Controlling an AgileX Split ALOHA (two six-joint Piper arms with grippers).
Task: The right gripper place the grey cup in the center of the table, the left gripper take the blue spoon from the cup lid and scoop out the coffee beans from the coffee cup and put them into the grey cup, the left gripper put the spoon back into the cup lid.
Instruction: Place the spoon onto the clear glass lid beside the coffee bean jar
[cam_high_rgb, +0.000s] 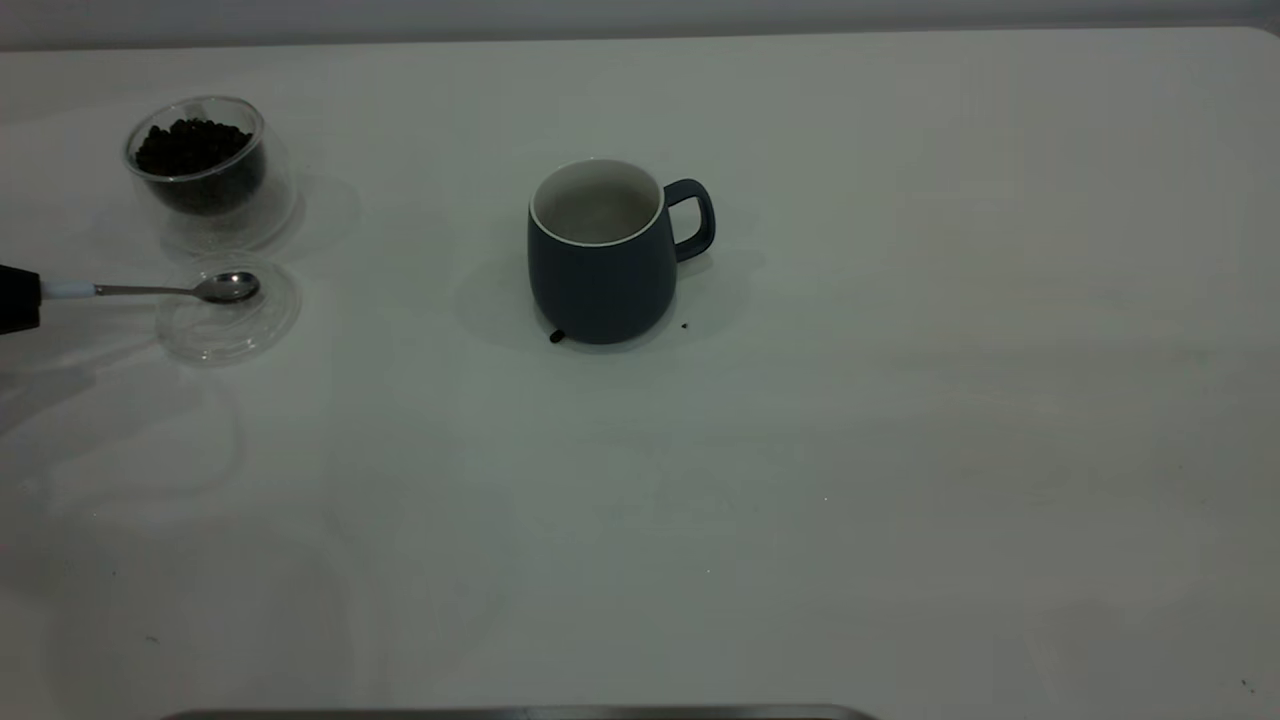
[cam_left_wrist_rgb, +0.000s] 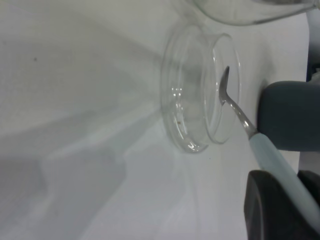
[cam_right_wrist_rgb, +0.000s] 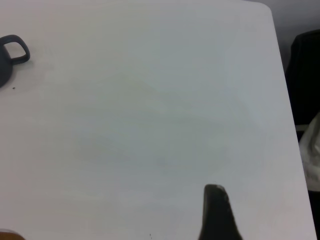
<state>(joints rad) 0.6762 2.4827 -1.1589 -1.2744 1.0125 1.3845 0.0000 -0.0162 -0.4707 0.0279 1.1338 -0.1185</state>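
Note:
The grey cup (cam_high_rgb: 600, 250) stands upright near the middle of the table (cam_high_rgb: 900, 450), handle to the right; it also shows in the left wrist view, grey cup (cam_left_wrist_rgb: 287, 115). The coffee cup (cam_high_rgb: 205, 165) with coffee beans (cam_high_rgb: 192, 146) is at the far left. In front of it lies the cup lid (cam_high_rgb: 228, 312). My left gripper (cam_high_rgb: 15, 298) at the left edge is shut on the pale handle of the blue spoon (cam_high_rgb: 150, 290). The spoon's bowl (cam_left_wrist_rgb: 223, 90) sits empty within the cup lid (cam_left_wrist_rgb: 195, 100); whether it touches I cannot tell. The left gripper (cam_left_wrist_rgb: 287, 195) clamps the handle.
A stray bean (cam_high_rgb: 557, 337) lies at the grey cup's base and a dark speck (cam_high_rgb: 684, 325) to its right. My right gripper (cam_right_wrist_rgb: 217, 215) hangs over bare tabletop on the right side, away from the grey cup's handle (cam_right_wrist_rgb: 12, 50).

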